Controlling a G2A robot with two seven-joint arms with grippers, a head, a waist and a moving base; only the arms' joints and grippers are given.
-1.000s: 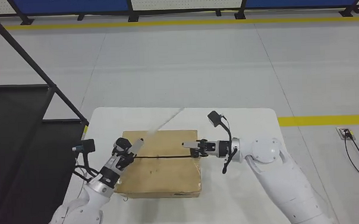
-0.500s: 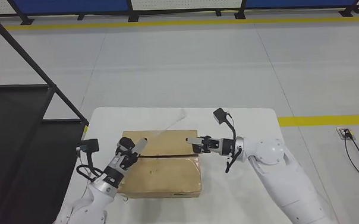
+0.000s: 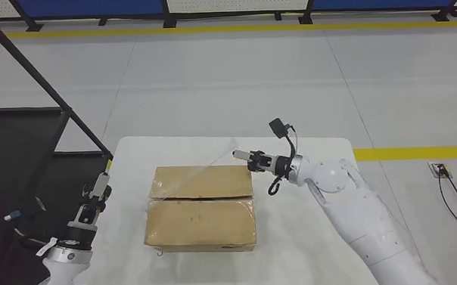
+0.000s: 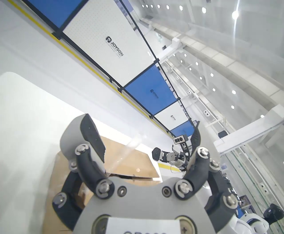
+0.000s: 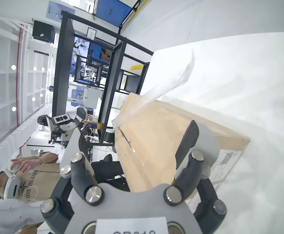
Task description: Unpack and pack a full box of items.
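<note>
Top view: the box (image 3: 201,219) sits mid-table (image 3: 307,238), a little toward the left edge, with its flaps shut along the centre seam. A strip of clear tape (image 3: 207,167) rises off its top toward the far edge. The right gripper (image 3: 240,154) hangs over the box's far right corner, just beside the tape's free end. The left gripper (image 3: 101,185) is by the table's left edge, apart from the box. This looks like the opening step: the tape is partly peeled, and next the right gripper needs to grip its free end to pull it off.

Left wrist view: the left gripper (image 4: 142,126) is spread wide and holds nothing. The wall panels (image 4: 106,44) carry print.

Right wrist view: the right gripper (image 5: 134,130) gapes over the box (image 5: 159,124), empty, and the tape (image 5: 175,75) flaps loose. The label (image 5: 226,161) on the box end is too small to read.
</note>
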